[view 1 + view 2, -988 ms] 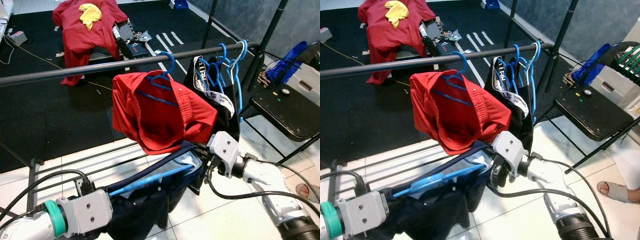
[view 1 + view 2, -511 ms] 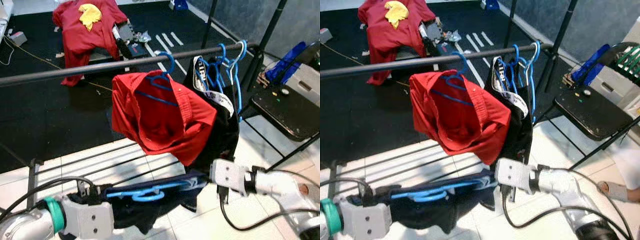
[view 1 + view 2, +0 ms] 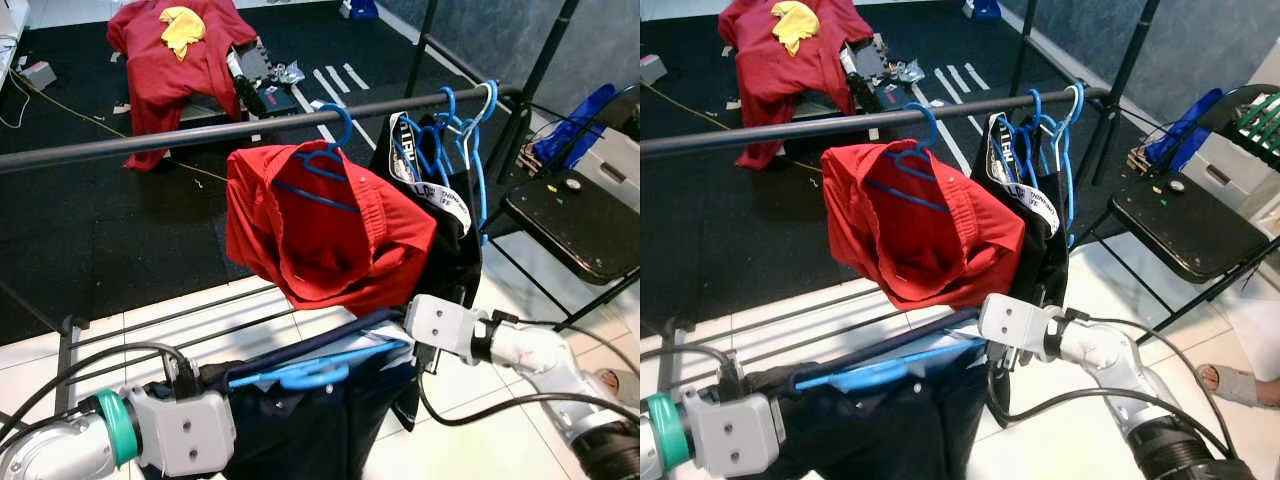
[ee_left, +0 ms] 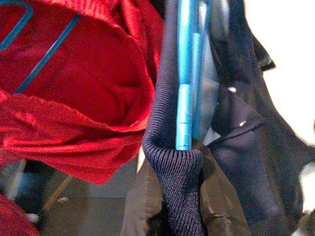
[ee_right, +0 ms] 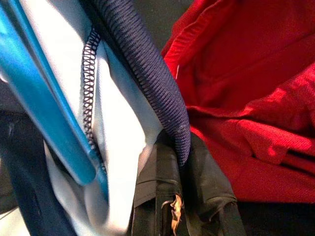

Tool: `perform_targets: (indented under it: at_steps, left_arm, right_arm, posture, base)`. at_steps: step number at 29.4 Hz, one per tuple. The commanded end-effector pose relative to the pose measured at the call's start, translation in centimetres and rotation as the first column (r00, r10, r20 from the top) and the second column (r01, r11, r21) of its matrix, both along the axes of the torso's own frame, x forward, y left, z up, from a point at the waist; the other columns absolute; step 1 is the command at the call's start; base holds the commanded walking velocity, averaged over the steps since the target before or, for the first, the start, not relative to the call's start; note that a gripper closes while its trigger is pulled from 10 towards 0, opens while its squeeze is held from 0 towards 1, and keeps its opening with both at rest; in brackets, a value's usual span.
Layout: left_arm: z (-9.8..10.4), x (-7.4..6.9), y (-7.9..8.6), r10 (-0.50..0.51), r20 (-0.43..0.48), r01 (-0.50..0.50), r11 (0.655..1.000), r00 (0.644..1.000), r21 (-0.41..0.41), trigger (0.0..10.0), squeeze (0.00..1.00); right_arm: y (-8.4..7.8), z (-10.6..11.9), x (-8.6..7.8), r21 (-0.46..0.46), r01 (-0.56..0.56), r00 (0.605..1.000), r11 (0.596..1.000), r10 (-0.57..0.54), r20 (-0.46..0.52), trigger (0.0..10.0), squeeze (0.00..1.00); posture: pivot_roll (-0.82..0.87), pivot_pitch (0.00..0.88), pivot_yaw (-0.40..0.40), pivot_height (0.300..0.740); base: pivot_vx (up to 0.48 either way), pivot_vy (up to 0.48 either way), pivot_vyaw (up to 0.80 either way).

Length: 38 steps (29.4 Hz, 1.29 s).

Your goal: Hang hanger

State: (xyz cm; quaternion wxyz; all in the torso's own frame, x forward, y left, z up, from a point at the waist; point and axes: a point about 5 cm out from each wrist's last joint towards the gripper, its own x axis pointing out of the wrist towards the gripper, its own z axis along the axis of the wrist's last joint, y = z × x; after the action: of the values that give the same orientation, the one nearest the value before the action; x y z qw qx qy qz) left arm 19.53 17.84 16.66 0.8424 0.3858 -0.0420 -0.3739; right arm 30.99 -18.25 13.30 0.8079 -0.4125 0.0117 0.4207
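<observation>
Held below our rail (image 3: 200, 133), blue hanger (image 3: 310, 366) with navy garment (image 3: 900, 420), left gripper (image 4: 177, 162) and right gripper (image 5: 172, 162) each clamped on its collar.

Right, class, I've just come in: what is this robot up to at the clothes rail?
The robot holds a dark navy garment on a blue hanger between its left gripper and right gripper, below the rail. It is not yet hung. A red garment and black clothes already hang there.
</observation>
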Motion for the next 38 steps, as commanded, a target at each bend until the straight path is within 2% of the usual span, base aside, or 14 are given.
perform_targets:
  at_steps: [1,2,6,8,9,14,16,17,18,20,22,30,32,38]
  left_arm:
    - [0.9,-0.2,-0.3,-0.001,0.011,0.002,0.998,1.0,-0.068,10.0,0.0]
    - [1.2,0.1,-0.3,0.03,-0.004,-0.03,0.991,1.0,-0.128,10.0,0.0]
    - [0.7,0.2,0.1,0.063,-0.008,-0.064,0.992,0.998,-0.104,10.0,0.0]
    - [0.7,0.2,0.1,0.063,-0.008,-0.064,0.992,0.998,-0.104,10.0,0.0]
    - [0.3,0.0,0.1,0.044,0.013,-0.043,0.999,0.999,-0.03,10.0,0.0]
    - [-0.4,-0.3,-0.1,0.04,-0.032,-0.041,0.999,0.999,-0.025,10.0,0.0]
    - [-0.7,-0.4,-0.3,0.022,-0.024,-0.022,1.0,0.999,0.022,10.0,0.0]
    - [-1.0,-0.2,-0.4,0.02,-0.003,-0.02,0.996,1.0,0.084,10.0,0.0]
    - [-1.0,-0.2,-0.4,0.02,-0.003,-0.02,0.996,1.0,0.084,10.0,0.0]
    - [-1.9,0.1,0.1,0.009,0.048,-0.021,0.964,0.999,0.266,10.0,0.0]
    - [-2.4,0.2,0.6,0.028,0.05,-0.043,0.948,0.998,0.316,10.0,0.0]
    - [-1.6,0.0,1.0,0.064,0.009,-0.065,0.976,0.998,0.207,10.0,0.0]
    - [-0.8,-0.4,1.4,0.048,-0.008,-0.046,0.986,0.999,0.16,10.0,0.0]
    - [0.0,-0.7,1.9,0.022,-0.017,-0.02,0.992,1.0,0.127,10.0,0.0]
  right_arm:
    - [-0.3,-1.6,-0.5,-0.018,0.021,0.998,1.0,-0.022,-0.063,0.0,0.0]
    - [0.4,-2.6,-1.2,-0.017,-0.011,0.995,1.0,0.009,-0.1,0.0,0.0]
    - [1.6,-4.8,-3.1,-0.038,-0.104,0.977,0.994,0.095,-0.192,0.0,0.0]
    - [1.6,-4.8,-3.1,-0.038,-0.104,0.977,0.994,0.095,-0.192,0.0,0.0]
    - [1.6,-4.9,-3.2,-0.046,-0.113,0.976,0.993,0.102,-0.192,0.0,0.0]
    - [1.9,-4.2,-2.9,-0.006,-0.107,0.979,0.994,0.105,-0.175,0.0,0.0]
    - [2.1,-3.4,-2.7,0.019,-0.103,0.982,0.994,0.105,-0.157,0.0,0.0]
    - [2.2,-2.5,-2.3,0.052,-0.097,0.986,0.994,0.103,-0.131,0.0,0.0]
    - [2.2,-2.5,-2.3,0.052,-0.097,0.986,0.994,0.103,-0.131,0.0,0.0]
    - [2.4,-0.2,-2.0,0.121,-0.104,0.989,0.987,0.115,-0.088,0.0,0.0]
    - [2.3,0.6,-2.1,0.139,-0.116,0.988,0.983,0.129,-0.084,0.0,0.0]
    - [0.9,-1.3,-3.1,0.052,-0.118,0.977,0.992,0.126,-0.171,0.0,0.0]
    - [-0.2,-2.7,-3.8,-0.001,-0.107,0.968,0.994,0.104,-0.227,0.0,0.0]
    - [-1.3,-3.8,-4.2,-0.048,-0.08,0.962,0.996,0.064,-0.267,0.0,0.0]
  posture:
    - [0.0,0.114,0.05,0.74]
    - [0.0,0.116,0.048,0.74]
    - [0.01,0.119,0.047,0.74]
    - [0.01,0.119,0.047,0.74]
    - [0.01,0.119,0.048,0.74]
    - [0.0,0.119,0.051,0.74]
    - [0.0,0.12,0.051,0.74]
    - [0.0,0.12,0.052,0.74]
    - [0.0,0.12,0.052,0.74]
    - [0.0,0.12,0.049,0.74]
    - [-0.01,0.122,0.046,0.74]
    - [0.0,0.123,0.04,0.74]
    - [0.0,0.122,0.041,0.74]
    - [0.0,0.116,0.044,0.74]
  base:
    - [0.0,0.0,0.0]
    - [0.0,0.0,0.0]
    - [0.0,0.0,0.0]
    - [0.0,0.0,0.0]
    - [0.0,0.0,0.0]
    - [0.0,0.0,0.0]
    - [0.0,0.0,0.0]
    - [0.0,0.0,0.0]
    - [0.0,0.0,0.0]
    - [0.0,0.0,0.0]
    - [0.0,0.0,0.0]
    - [0.0,0.0,0.0]
    - [0.0,0.0,0.0]
    - [0.0,0.0,0.0]
